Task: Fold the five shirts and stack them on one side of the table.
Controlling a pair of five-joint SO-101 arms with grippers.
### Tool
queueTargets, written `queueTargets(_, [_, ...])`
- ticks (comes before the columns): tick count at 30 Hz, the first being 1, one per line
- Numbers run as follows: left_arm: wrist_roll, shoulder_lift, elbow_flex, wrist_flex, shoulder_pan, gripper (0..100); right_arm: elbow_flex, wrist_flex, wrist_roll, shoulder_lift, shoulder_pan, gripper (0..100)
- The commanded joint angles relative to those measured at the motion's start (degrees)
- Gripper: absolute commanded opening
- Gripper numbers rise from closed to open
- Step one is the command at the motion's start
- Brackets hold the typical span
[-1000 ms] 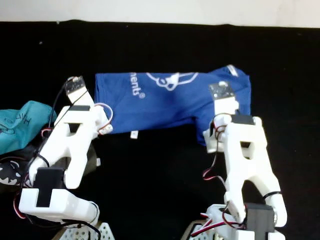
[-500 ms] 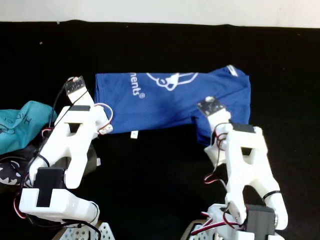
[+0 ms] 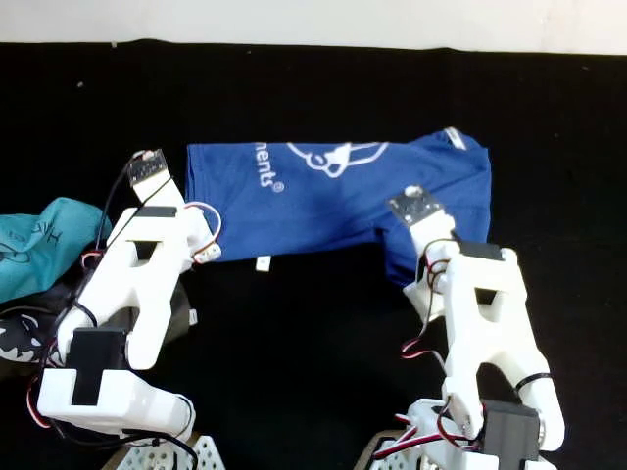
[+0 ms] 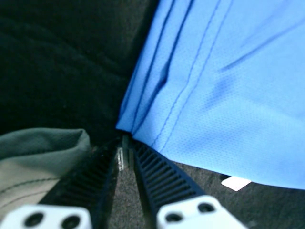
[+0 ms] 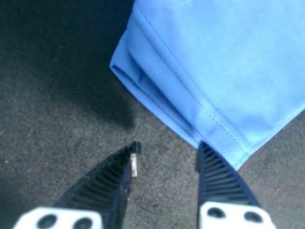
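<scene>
- The blue shirt (image 3: 333,201) is spread on the black table (image 3: 313,88), and its long axis runs across from one arm to the other.
- One near corner of it is met by each claw, so neither arm is judged nearer; each has its own end.
- From the right gripper (image 5: 168,145) the shirt lies straight ahead and a little to one side. A doubled hem corner is seen just beyond the tips, and one jaw touches the cloth's edge.
- The right jaws are spread wide over bare table, and nothing is held between them.
- From the left gripper (image 4: 127,143) the shirt's other near corner lies directly at the tips, and the cloth fans away beyond them.
- The left jaws are drawn together to a narrow slit. Nothing is seen between them, and it cannot be told whether a thread of hem is pinched.
- The coming move is judged to depend on both corners being taken, so that the near edge can be carried away from the arms, across the short axis.
- A teal shirt (image 3: 44,245) is bunched beside the left arm, on the side away from the blue one.
</scene>
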Motion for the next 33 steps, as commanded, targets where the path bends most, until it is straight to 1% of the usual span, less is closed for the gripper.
queueTargets(1, [0.0, 0.4, 0.0, -0.9, -0.6, 1, -3.0, -2.4, 1.1, -1.5, 0.0, 23.8])
queueTargets(3, [0.0, 0.4, 0.0, -0.9, -0.6, 1, -2.9, -4.0, 1.5, -1.4, 0.0, 23.8])
queueTargets(5, [0.0, 0.4, 0.0, -0.9, -0.6, 1, -2.9, -4.4, 3.7, 0.2, -0.2, 23.8])
queueTargets(8, [0.0, 0.4, 0.0, -0.9, -0.6, 1, -3.7, -5.3, 5.3, 5.5, 0.0, 23.8])
queueTargets(15, [0.0, 0.4, 0.0, -0.9, -0.6, 1, -9.1, -5.4, 6.9, 17.1, 3.5, 23.8])
queueTargets(25, [0.0, 0.4, 0.0, -0.9, -0.6, 1, -9.3, -3.4, 7.3, 18.0, 3.3, 23.4])
queueTargets(27, [0.0, 0.4, 0.0, -0.9, -0.6, 1, -9.3, -3.4, 8.4, 18.1, 3.3, 19.6])
queueTargets(29, [0.0, 0.4, 0.0, -0.9, -0.6, 1, -9.3, -3.4, 10.4, 18.3, 3.3, 13.2])
queueTargets(31, [0.0, 0.4, 0.0, -0.9, -0.6, 1, -9.3, -3.5, 10.7, 18.4, 3.3, 8.4])
queueTargets(33, [0.0, 0.4, 0.0, -0.9, -0.6, 1, -9.3, -3.5, 10.7, 18.4, 3.6, 8.0])
